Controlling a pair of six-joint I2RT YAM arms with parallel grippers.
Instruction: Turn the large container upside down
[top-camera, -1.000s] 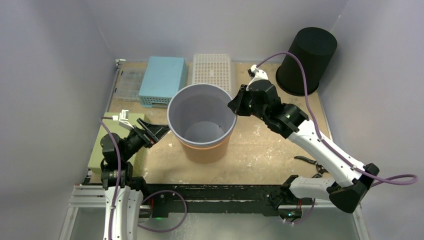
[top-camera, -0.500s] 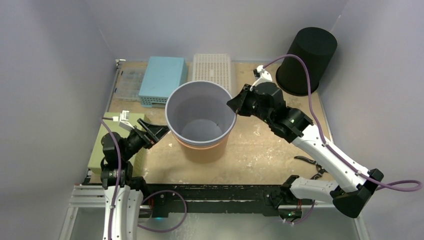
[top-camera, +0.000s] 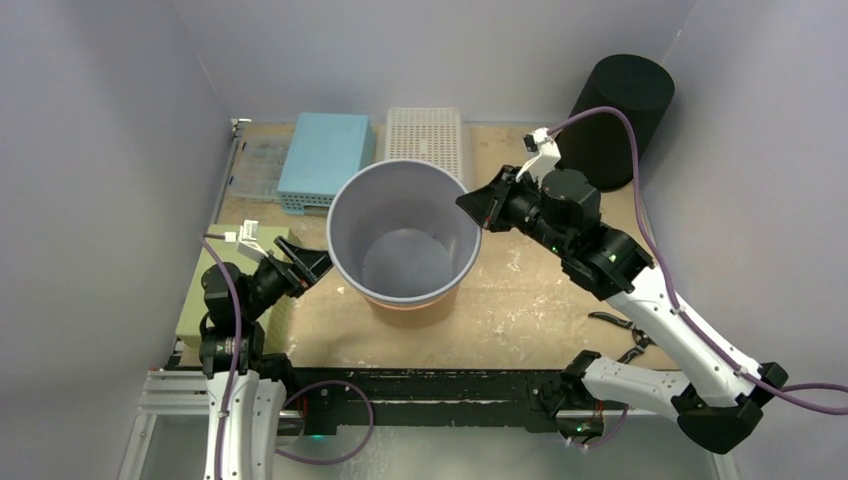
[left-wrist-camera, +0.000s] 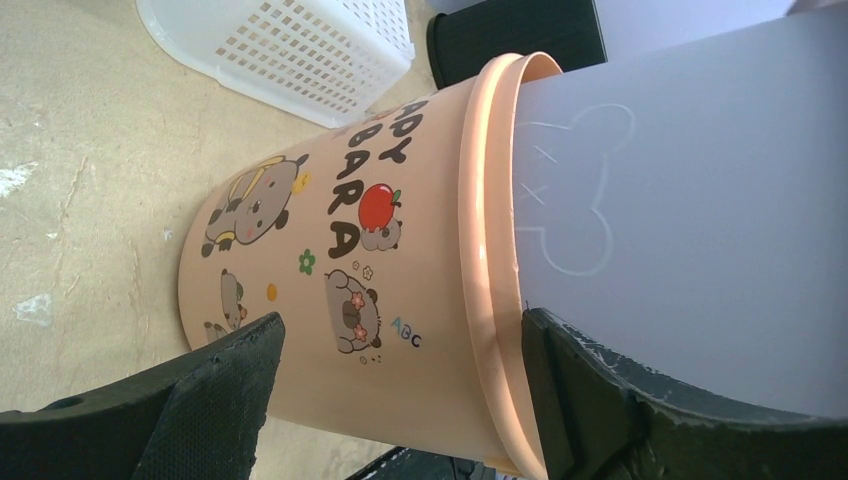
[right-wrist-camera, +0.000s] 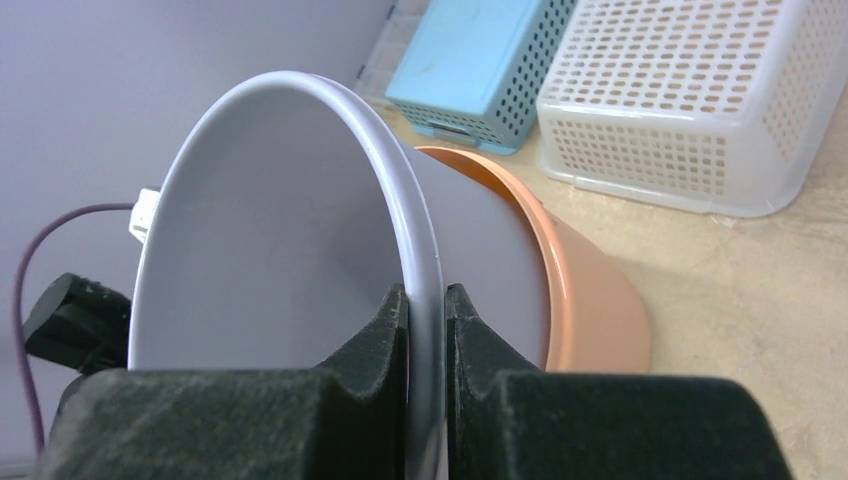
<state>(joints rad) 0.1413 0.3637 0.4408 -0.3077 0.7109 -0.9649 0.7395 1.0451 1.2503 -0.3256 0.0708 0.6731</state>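
Grey bin (top-camera: 404, 200) stood upright at centre of table (top-camera: 525, 300), mouth up, nested in orange pail (top-camera: 410, 308). Right gripper (top-camera: 472, 206) clamped on bin rim at 3 o'clock. Left gripper (top-camera: 312, 266) at 8 o'clock, fingers apart, flanking pail

Soft even light, faint shadows, sharp

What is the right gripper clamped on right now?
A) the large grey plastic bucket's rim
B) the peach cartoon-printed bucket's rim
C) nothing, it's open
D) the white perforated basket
A: the right gripper pinches the rim of the large grey plastic bucket, one finger on each side.
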